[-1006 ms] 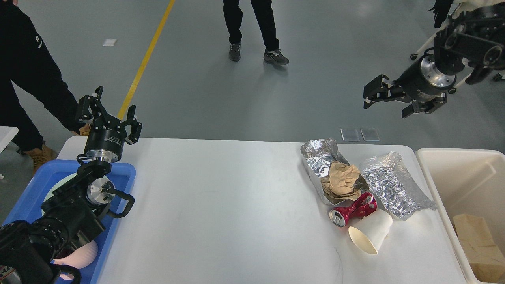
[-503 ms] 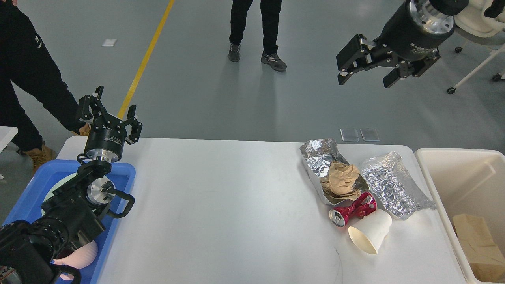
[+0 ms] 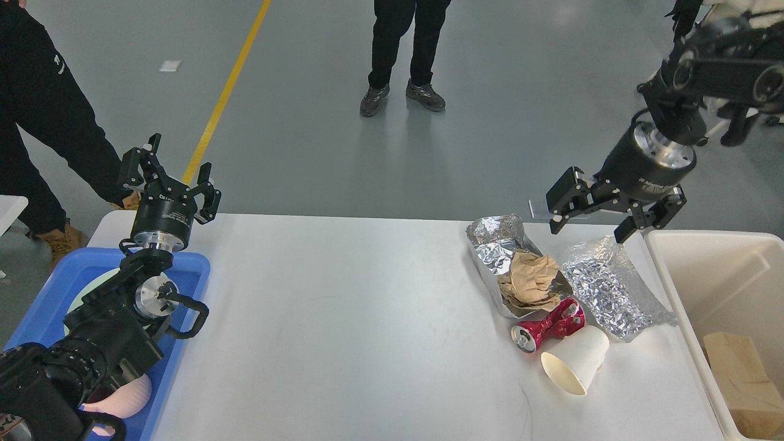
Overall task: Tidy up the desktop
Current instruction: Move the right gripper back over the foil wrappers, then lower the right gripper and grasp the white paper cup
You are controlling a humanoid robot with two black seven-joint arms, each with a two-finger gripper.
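The white desktop point(image 3: 343, 331) fills the middle of the head view. At its right lie a foil tray point(image 3: 493, 245) holding crumpled brown paper point(image 3: 531, 278), a crinkled silver bag point(image 3: 606, 288), a crushed red can point(image 3: 548, 327) and a tipped white paper cup point(image 3: 576, 364). My right gripper point(image 3: 591, 228) is open and empty, hanging well above the far end of the silver bag. My left gripper point(image 3: 171, 174) is open and empty, pointing up over the desktop's far left corner.
A blue tray point(image 3: 187, 288) at the left holds a pale plate and a pink bowl point(image 3: 119, 401) under my left arm. A cream bin point(image 3: 723, 294) at the right holds a cardboard piece point(image 3: 741, 380). People stand on the floor beyond the table.
My right gripper swung up and left, then came back toward the table, still well above it. The left arm has not moved. The person at the back shifted right.
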